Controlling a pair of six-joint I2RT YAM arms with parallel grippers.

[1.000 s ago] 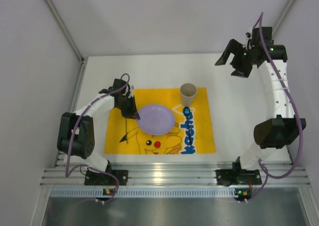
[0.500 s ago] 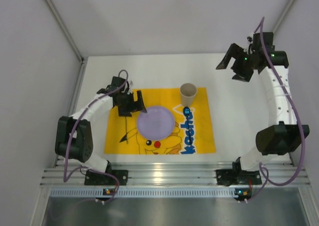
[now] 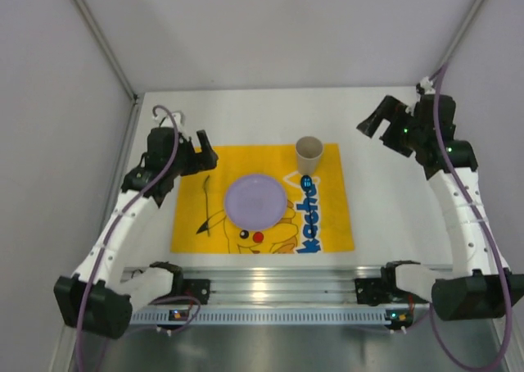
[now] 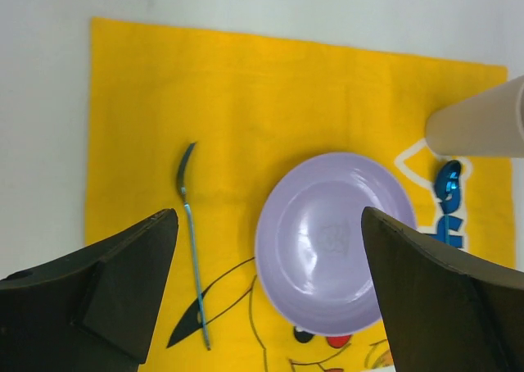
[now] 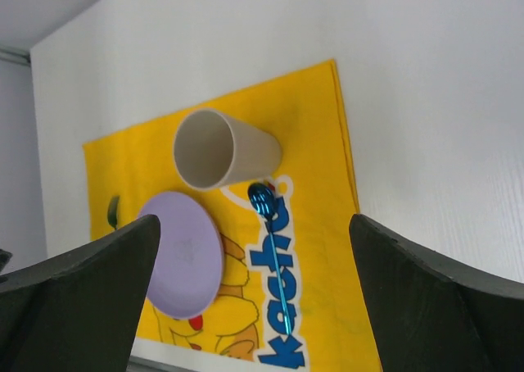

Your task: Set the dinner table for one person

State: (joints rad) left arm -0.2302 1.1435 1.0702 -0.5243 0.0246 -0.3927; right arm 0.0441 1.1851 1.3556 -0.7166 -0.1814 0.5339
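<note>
Left hand (image 4: 268, 220) near fork (image 4: 191, 241); faint overhead

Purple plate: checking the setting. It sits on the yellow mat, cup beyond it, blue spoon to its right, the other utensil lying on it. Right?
No. The other utensil lies not on the purple plate but on the yellow mat, to the plate's left, clear of it; the left wrist view shows this. The rest holds.

A lilac plate (image 3: 256, 198) sits on the yellow mat (image 3: 336, 218), beige cup (image 3: 309, 152) behind, fork (image 4: 193, 253) left, blue spoon (image 5: 263, 201) right.
</note>
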